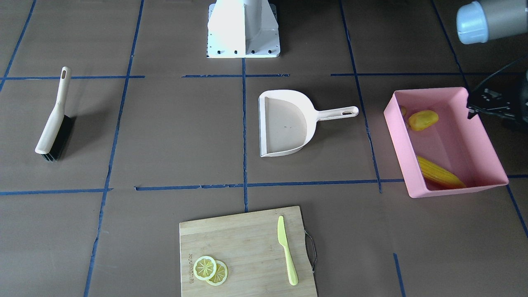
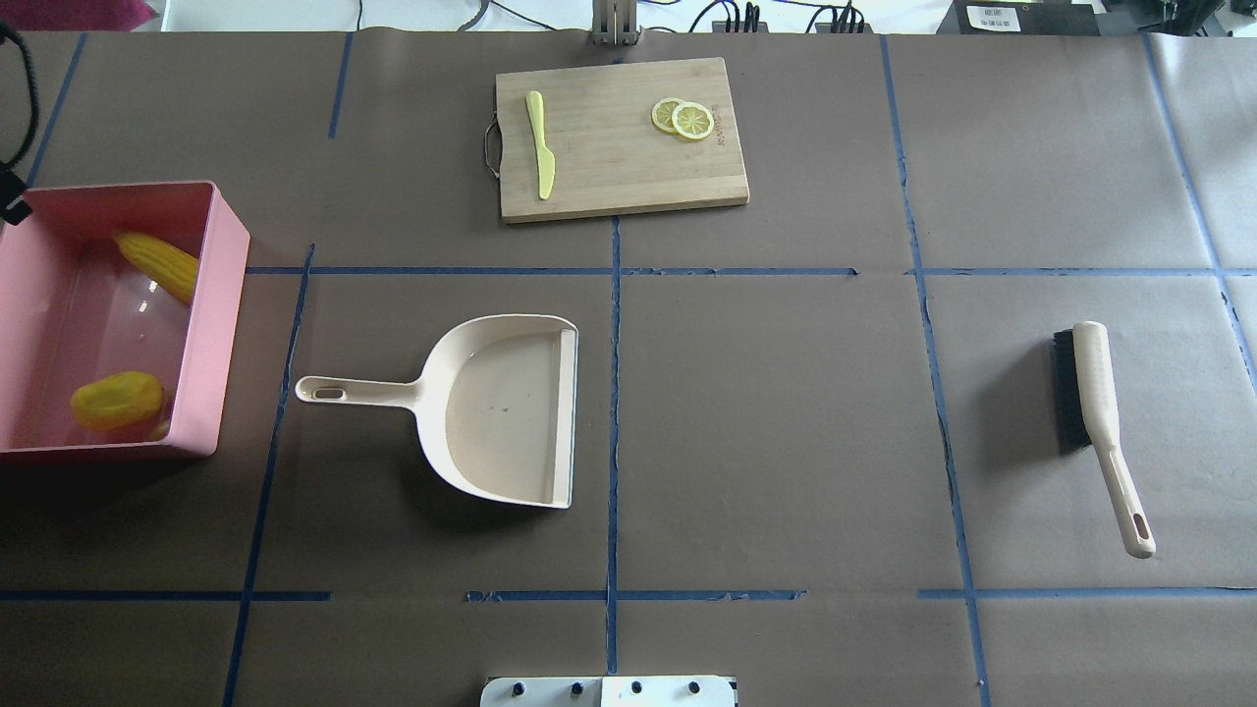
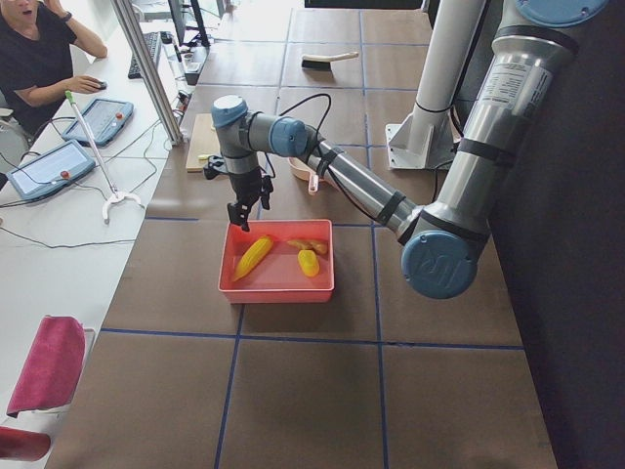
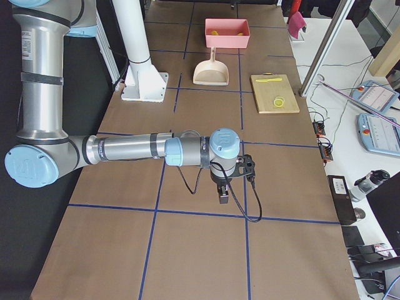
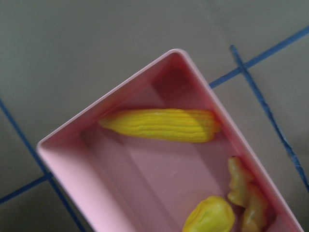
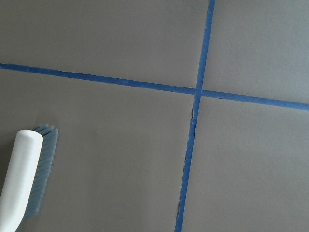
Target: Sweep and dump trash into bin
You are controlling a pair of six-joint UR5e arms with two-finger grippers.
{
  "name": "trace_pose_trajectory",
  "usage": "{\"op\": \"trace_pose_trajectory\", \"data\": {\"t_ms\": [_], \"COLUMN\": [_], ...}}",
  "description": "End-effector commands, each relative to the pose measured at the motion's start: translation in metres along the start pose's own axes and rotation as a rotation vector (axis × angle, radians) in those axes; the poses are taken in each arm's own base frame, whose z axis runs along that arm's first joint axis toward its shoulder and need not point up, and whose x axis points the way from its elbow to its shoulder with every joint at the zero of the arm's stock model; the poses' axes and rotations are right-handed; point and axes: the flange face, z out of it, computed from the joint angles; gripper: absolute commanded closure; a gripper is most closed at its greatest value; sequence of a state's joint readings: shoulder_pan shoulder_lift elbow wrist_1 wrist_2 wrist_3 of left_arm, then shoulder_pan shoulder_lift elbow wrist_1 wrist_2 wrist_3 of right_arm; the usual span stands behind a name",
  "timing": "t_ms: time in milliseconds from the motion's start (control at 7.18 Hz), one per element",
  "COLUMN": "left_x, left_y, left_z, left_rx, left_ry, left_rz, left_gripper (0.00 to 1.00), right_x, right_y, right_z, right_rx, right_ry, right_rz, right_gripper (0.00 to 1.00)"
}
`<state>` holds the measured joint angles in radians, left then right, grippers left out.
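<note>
The pink bin (image 1: pixel 458 190) stands at the robot's left end of the table. Inside it lie the corn cob (image 1: pixel 437 173), the yellow potato-like lump (image 1: pixel 423 119) and the small ginger root (image 5: pixel 246 198). The left wrist view looks down into the bin (image 5: pixel 77 169) at all three. My left gripper (image 3: pixel 237 213) hangs just above the bin's outer edge; it is open. My right gripper (image 4: pixel 223 199) hangs over bare table near the brush (image 6: pixel 21 179); I cannot tell whether it is open or shut.
The cream dustpan (image 2: pixel 501 407) lies empty mid-table, handle toward the bin. The brush (image 2: pixel 1095 393) lies on the robot's right side. A wooden cutting board (image 2: pixel 609 157) at the far edge holds a green knife (image 2: pixel 540 157) and lemon slices (image 2: pixel 684 119).
</note>
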<state>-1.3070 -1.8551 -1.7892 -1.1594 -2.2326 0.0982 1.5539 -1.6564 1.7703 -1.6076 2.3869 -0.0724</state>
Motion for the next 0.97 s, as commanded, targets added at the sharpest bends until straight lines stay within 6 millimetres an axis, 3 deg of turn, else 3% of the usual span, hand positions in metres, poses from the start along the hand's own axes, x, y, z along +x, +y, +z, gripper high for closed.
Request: {"op": "trace_pose_trajectory", "data": {"t_ms": [0, 139, 279, 557, 836], "left_x": [-0.120, -0.135, -0.160, -0.174, -0.176], "left_y": [0.060, 0.081, 0.121, 0.180, 0.177], "left_z": [0.032, 0.041, 0.057, 0.091, 0.093], "left_rx": [-0.033, -0.038, -0.011, -0.004, -0.003], "left_ry": [0.048, 0.069, 0.083, 0.152, 0.152], "left_rz": [-0.227, -0.261, -0.289, -0.324, -0.325], "left_gripper": [0.00, 0.00, 0.00, 0.00, 0.00], "right_x": [0.005, 0.005, 0.005, 0.004, 0.003], "right_y": [0.005, 0.005, 0.005, 0.004, 0.004], "right_z": [0.005, 0.005, 0.005, 0.004, 0.003], "right_rx": [-0.011, -0.011, -0.011, -0.009, -0.008], "right_ry": [-0.001, -0.001, -0.001, -0.001, -0.001], "right_rz": [0.010, 0.010, 0.012, 0.010, 0.007], "right_gripper": [0.00, 0.00, 0.00, 0.00, 0.00]}}
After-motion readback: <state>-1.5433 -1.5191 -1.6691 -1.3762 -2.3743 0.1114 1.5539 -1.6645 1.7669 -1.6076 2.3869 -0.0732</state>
